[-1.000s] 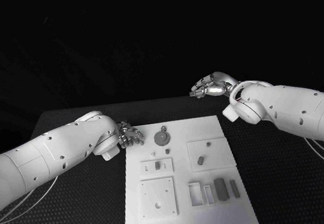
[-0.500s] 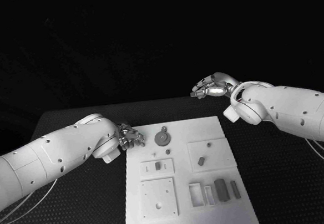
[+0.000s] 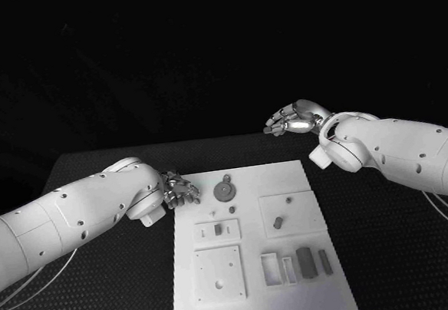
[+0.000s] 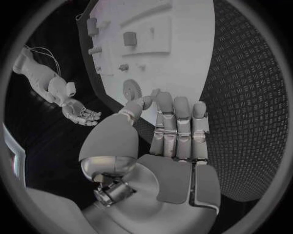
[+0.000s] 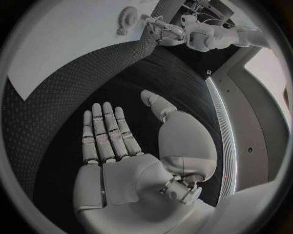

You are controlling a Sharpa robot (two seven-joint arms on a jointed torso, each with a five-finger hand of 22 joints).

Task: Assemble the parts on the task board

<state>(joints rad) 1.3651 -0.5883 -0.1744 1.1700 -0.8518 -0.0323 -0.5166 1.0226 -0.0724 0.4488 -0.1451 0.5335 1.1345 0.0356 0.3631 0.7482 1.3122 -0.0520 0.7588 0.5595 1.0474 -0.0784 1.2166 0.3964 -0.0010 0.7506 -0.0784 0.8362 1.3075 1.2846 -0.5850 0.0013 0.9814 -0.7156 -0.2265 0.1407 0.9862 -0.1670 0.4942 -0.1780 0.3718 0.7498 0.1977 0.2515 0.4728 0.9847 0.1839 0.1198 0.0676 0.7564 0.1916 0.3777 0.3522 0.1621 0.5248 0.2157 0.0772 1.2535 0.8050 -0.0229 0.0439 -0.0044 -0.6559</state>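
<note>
The white task board (image 3: 261, 305) lies in the middle of the table. A grey gear (image 3: 225, 190) sits near its far edge, with small grey parts (image 3: 278, 222) and bars (image 3: 305, 262) further down it. My left hand (image 3: 178, 191) hovers at the board's far left corner, just left of the gear; its fingers (image 4: 174, 126) are curled and hold nothing. The gear (image 4: 130, 89) lies just beyond those fingertips. My right hand (image 3: 292, 120) is raised beyond the board's far right corner, palm (image 5: 116, 146) flat, fingers partly open and empty.
Square white plates (image 3: 219, 273) and a slotted holder (image 3: 272, 268) are set on the board. Black textured table (image 3: 120, 292) surrounds it on both sides. From the right wrist, the board (image 5: 61, 44) and my left hand (image 5: 163, 30) lie far off.
My left arm has shifted slightly, bringing the hand a touch nearer the board's corner. The right arm and the parts have not moved.
</note>
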